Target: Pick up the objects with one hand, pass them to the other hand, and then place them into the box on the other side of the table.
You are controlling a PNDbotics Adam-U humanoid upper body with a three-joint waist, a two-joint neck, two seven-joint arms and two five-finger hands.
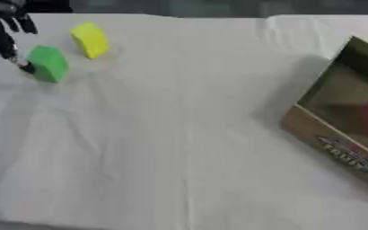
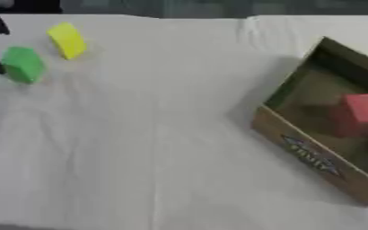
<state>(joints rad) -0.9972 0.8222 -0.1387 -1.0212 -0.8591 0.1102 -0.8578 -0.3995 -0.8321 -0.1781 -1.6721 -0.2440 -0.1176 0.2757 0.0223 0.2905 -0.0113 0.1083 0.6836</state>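
A green block [image 1: 47, 64] lies on the white cloth at the far left, with a yellow block [image 1: 90, 40] just behind it to the right. My left hand [image 1: 0, 36] reaches in from the top left corner with its black fingers spread. One long fingertip reaches the green block's left side, and nothing is enclosed by the hand. A brown cardboard box [image 2: 313, 157] stands open on the right, tilted toward me, and a red block [image 2: 361, 114] lies inside it. My right hand shows in neither view.
A white cloth [image 1: 171, 148] with soft creases covers the table between the blocks and the box. The table's far edge runs along the top, with a dark background behind it.
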